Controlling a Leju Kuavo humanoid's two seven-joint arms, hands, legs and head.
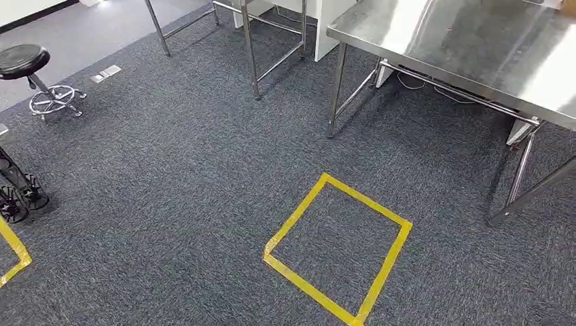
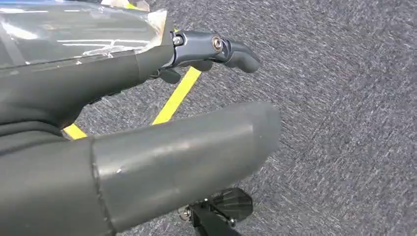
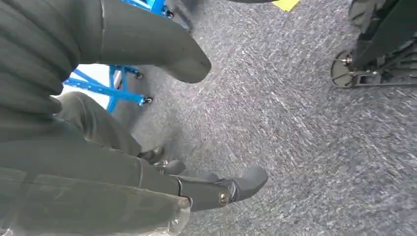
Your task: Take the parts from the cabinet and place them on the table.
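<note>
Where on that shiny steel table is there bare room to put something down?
The steel table shows a broad bare top from its near left corner toward the right edge of the head view. The far right corner has something cut off by the frame. Underneath, legs and cables crowd it.

Dark grey carpet (image 1: 170,176) covers the floor, and a square of yellow tape (image 1: 337,248) is stuck flat on it at about 6 o'clock in the head view, with another strip of yellow tape (image 1: 15,251) at 8 o'clock by the edge. A black stool (image 1: 30,75) stands on its chrome ring base at 10 o'clock, just beside a small floor socket plate (image 1: 106,73). A steel table (image 1: 469,47) stands on thin metal legs at 2 o'clock, its top bare and shiny, and a second metal frame (image 1: 251,41) stands at 12 o'clock.
</note>
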